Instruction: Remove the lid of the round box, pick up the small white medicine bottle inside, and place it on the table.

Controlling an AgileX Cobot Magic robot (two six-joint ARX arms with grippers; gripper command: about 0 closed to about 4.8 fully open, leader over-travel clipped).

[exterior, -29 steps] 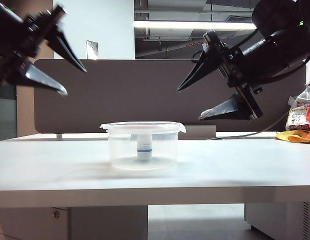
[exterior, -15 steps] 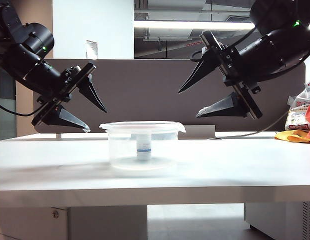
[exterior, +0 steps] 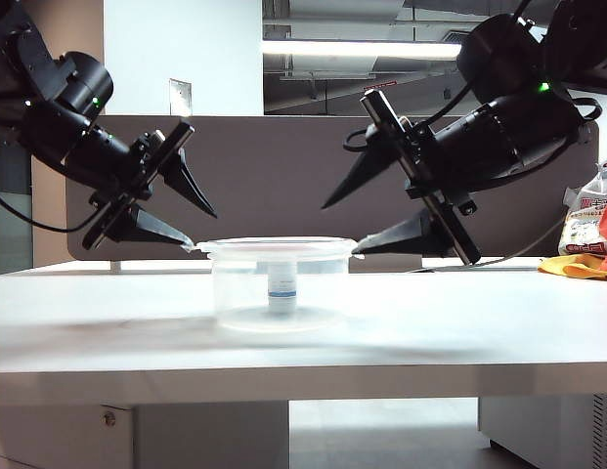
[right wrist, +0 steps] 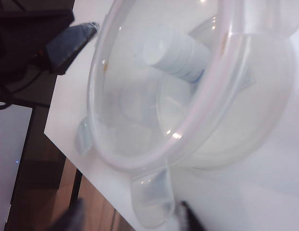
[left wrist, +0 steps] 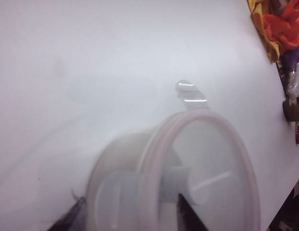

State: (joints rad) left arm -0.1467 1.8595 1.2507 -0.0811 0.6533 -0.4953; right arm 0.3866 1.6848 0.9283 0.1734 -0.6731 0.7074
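The clear round box (exterior: 279, 293) stands mid-table (exterior: 459, 332) with the translucent lid (exterior: 279, 243) on it. Inside, the small white medicine bottle (exterior: 281, 286) stands upright. My left gripper (exterior: 202, 231) is open at the lid's left edge, its lower finger tip at the rim. My right gripper (exterior: 339, 232) is open at the lid's right edge, lower tip by the tab. In the left wrist view the open gripper (left wrist: 130, 217) straddles the lid's rim (left wrist: 154, 159), the bottle (left wrist: 188, 185) beyond. In the right wrist view a pull tab (right wrist: 151, 197) lies between the gripper's (right wrist: 132, 219) blurred fingers, with the bottle (right wrist: 175, 55) under the lid.
A dark partition panel (exterior: 283, 176) runs behind the table. Yellow and orange cloth and bags (exterior: 582, 256) lie at the far right. The table's front edge (exterior: 303, 383) is close to the box.
Both arms have come down and inward toward the box. The left dropped from the upper left to the lid's edge; the right slid left and lower. The right jaw narrowed somewhat.
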